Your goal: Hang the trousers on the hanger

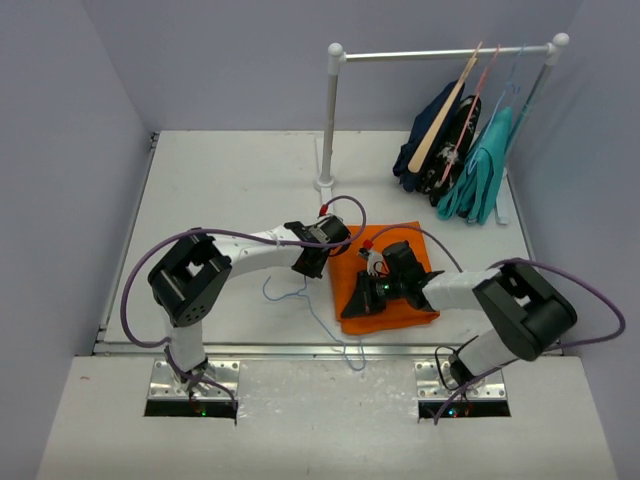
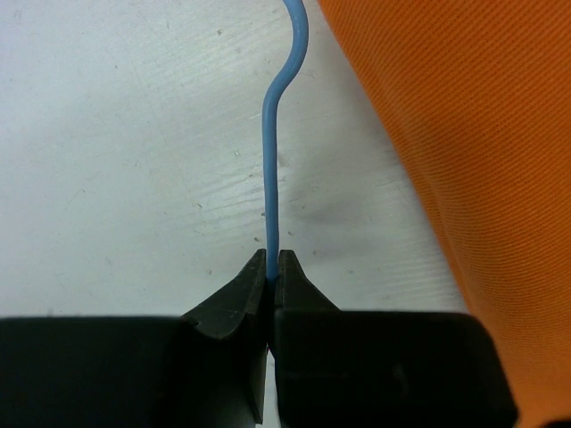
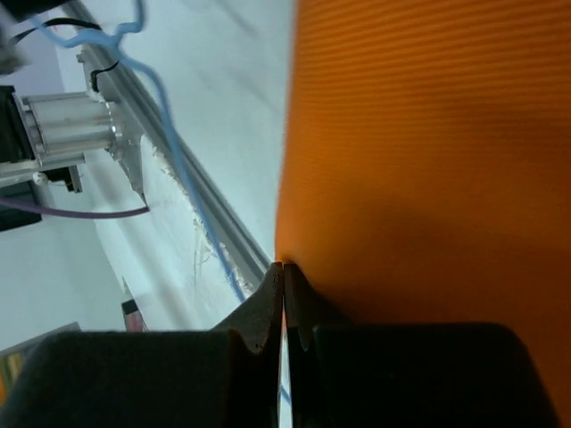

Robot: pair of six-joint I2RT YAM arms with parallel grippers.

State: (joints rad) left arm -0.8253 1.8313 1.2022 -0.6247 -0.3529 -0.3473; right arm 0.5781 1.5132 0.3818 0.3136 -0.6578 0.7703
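Observation:
The orange trousers (image 1: 405, 312) lie folded on the table in front of the right arm. They also fill the right side of the left wrist view (image 2: 464, 160) and most of the right wrist view (image 3: 428, 160). The pale blue wire hanger (image 1: 318, 318) lies on the table just left of the trousers, reaching towards the near edge. My left gripper (image 2: 272, 260) is shut on the hanger's wire (image 2: 270, 160) and sits at the trousers' left edge in the top view (image 1: 308, 268). My right gripper (image 3: 284, 269) is shut near the trousers' left edge, low over the cloth (image 1: 352, 306). The hanger wire (image 3: 169, 152) runs beside it.
A white clothes rail (image 1: 332, 110) stands at the back right. It carries a tan wooden hanger (image 1: 445, 110), a pink wire hanger (image 1: 470, 105), a dark navy garment (image 1: 425, 140) and a teal garment (image 1: 482, 165). The table's metal front edge (image 3: 205, 209) runs close to the trousers.

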